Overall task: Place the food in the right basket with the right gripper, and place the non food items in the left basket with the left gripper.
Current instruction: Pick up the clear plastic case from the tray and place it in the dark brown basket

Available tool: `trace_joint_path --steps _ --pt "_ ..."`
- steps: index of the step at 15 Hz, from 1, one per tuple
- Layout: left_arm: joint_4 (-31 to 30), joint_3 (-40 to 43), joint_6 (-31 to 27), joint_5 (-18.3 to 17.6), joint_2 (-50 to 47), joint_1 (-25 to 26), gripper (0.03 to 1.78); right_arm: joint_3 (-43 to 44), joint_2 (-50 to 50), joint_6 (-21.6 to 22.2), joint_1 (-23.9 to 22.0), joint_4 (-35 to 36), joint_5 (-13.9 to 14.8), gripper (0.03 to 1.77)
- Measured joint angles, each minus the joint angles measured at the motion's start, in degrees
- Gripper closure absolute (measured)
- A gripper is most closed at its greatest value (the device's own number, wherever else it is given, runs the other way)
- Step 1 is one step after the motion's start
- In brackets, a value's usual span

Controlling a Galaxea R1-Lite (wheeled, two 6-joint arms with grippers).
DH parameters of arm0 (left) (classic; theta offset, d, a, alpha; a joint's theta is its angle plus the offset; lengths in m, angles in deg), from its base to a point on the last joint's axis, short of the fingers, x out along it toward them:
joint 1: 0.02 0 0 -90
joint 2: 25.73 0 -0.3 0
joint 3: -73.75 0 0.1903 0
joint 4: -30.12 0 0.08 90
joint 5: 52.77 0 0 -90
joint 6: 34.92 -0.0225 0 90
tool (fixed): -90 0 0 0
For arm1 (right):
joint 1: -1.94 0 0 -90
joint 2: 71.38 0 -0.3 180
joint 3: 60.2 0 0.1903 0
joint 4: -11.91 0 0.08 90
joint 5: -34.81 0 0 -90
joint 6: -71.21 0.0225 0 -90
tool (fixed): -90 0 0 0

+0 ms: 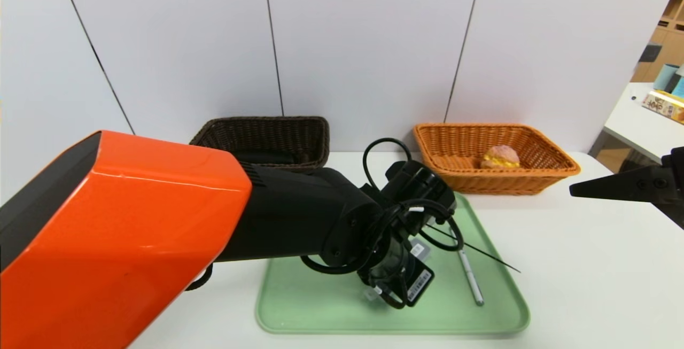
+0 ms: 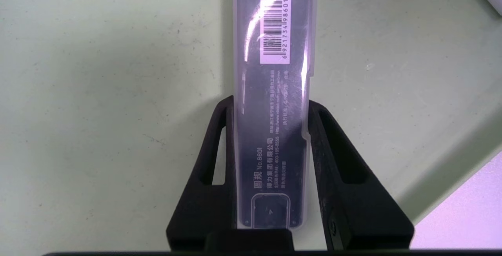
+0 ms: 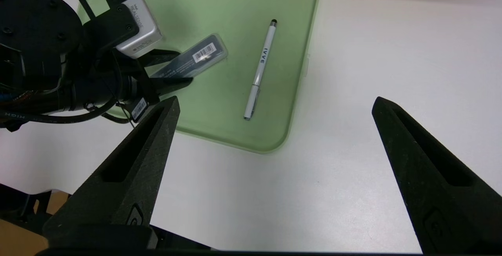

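My left gripper (image 1: 395,279) (image 2: 270,102) is down on the green tray (image 1: 320,306), its fingers pressed against both long sides of the translucent grey plastic case (image 2: 270,130) (image 3: 196,58) with a barcode label. The slim white pen (image 1: 470,277) (image 3: 259,68) lies on the tray just right of it. The bun (image 1: 500,156) sits in the orange right basket (image 1: 556,162). A black cloth (image 1: 262,156) lies in the dark brown left basket (image 1: 267,120). My right gripper (image 1: 577,188) (image 3: 276,99) hangs open and empty over the table, right of the tray.
The white table (image 1: 588,285) extends to the right of the tray. Both baskets stand at the back against the white wall panels. A separate white side table (image 1: 641,119) with boxes stands at the far right. My orange-shelled left arm (image 1: 123,220) covers the table's left part.
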Motion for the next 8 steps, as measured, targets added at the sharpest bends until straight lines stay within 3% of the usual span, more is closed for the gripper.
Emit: trace_joint_path --steps 8 --pt "0.35 -2.56 -0.54 0.27 -4.97 2.56 1.24 -0.2 -0.09 0.16 -0.09 -0.01 0.16 0.11"
